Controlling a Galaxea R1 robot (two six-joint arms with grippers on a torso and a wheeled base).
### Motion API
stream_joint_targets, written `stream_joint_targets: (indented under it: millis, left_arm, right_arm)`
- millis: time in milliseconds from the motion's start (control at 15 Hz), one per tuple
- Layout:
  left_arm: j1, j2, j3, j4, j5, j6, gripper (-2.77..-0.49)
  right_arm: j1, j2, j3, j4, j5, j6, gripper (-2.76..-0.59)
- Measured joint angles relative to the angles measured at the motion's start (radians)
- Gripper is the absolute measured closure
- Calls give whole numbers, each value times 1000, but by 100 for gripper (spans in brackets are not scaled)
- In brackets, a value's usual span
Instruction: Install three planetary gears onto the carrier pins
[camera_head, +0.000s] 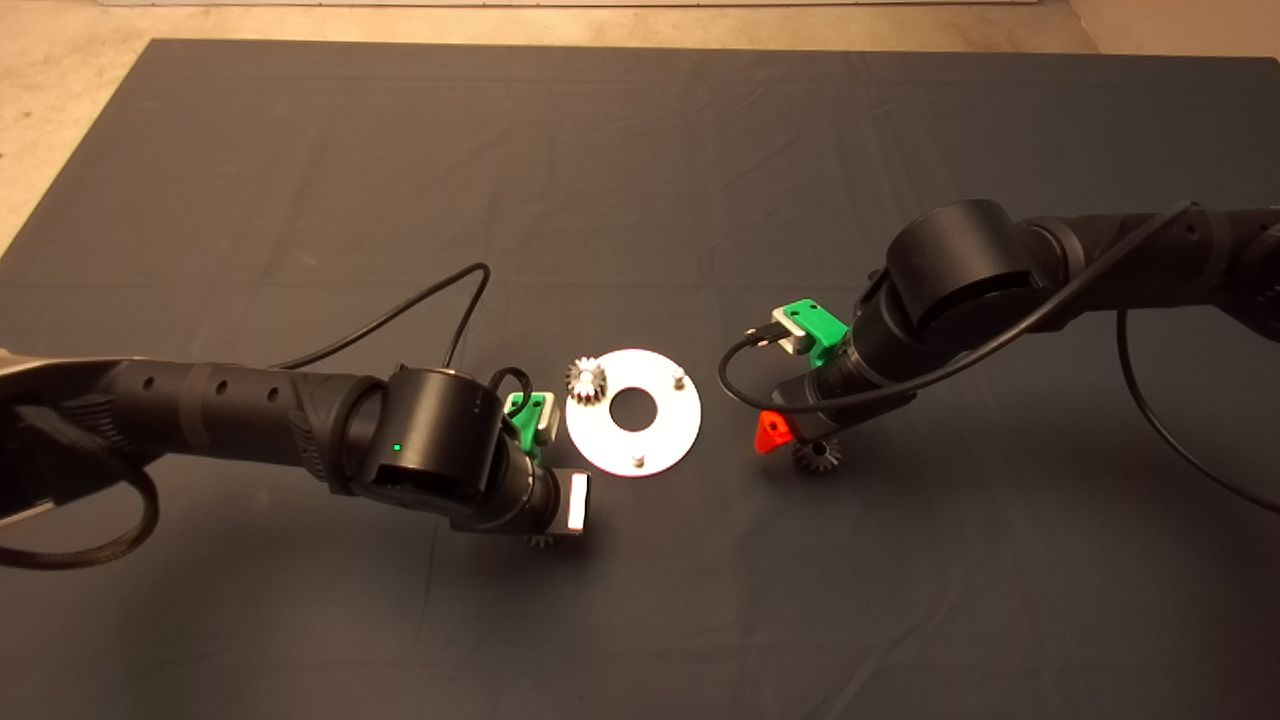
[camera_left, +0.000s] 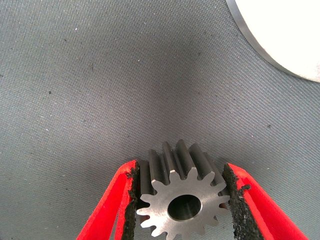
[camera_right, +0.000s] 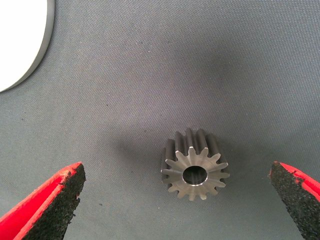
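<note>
Carrier plate (camera_head: 633, 412) on the dark mat (camera_head: 640, 180) — one gear (camera_head: 587, 381) seated, two pins (camera_head: 679, 377) bare.
Only the wrist views show that the left gripper (camera_left: 182, 200) pinches a second gear (camera_left: 181, 202) beside the plate, while the right gripper (camera_right: 175, 200) straddles the third (camera_right: 195, 164) — fingers wide apart.

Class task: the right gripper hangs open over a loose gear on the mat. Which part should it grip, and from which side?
Grip the gear across its toothed rim, coming straight down from above. It lies flat on the mat, hole upward, and the right gripper already has a pad on each side.
</note>
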Motion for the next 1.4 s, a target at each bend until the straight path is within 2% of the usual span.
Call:
stream_joint_targets:
  millis: [467, 1067, 1400]
  left_arm:
    - [0, 0, 0, -1, 0, 1, -108]
    - [5, -1, 11, -25, 0, 3, -109]
    - [10, -3, 17, -30, 0, 3, -99]
  right_arm:
    - [0, 0, 0, 0, 0, 0, -275]
    - [0, 0, 0, 0, 0, 0, -275]
    - [0, 0, 0, 0, 0, 0, -275]
